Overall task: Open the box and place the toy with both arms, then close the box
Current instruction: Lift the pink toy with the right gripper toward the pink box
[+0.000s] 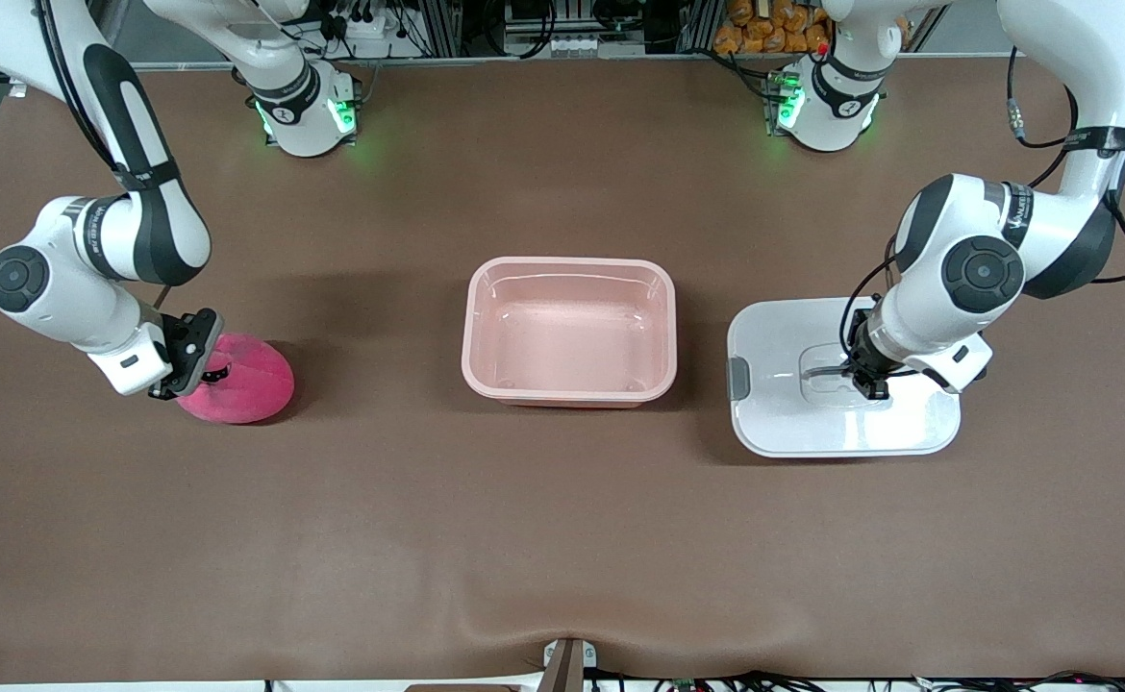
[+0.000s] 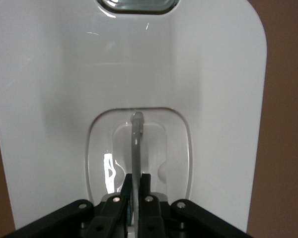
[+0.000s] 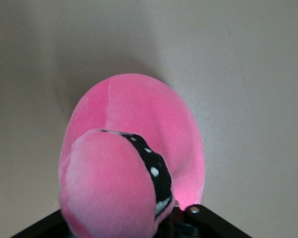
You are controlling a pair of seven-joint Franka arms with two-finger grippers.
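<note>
Two white jointed arms with dark grey segments show in the front view, the right arm (image 1: 91, 259) at the frame's left edge and the left arm (image 1: 995, 259) at its right edge. Each has a round dark grey joint cap and small dark lettering on a white band. Black cables loop along the left arm, strapped at the upper right. Both bases glow green at the frame's top. The grippers are black; the left gripper (image 2: 136, 191) has silver screws on its black mount.
</note>
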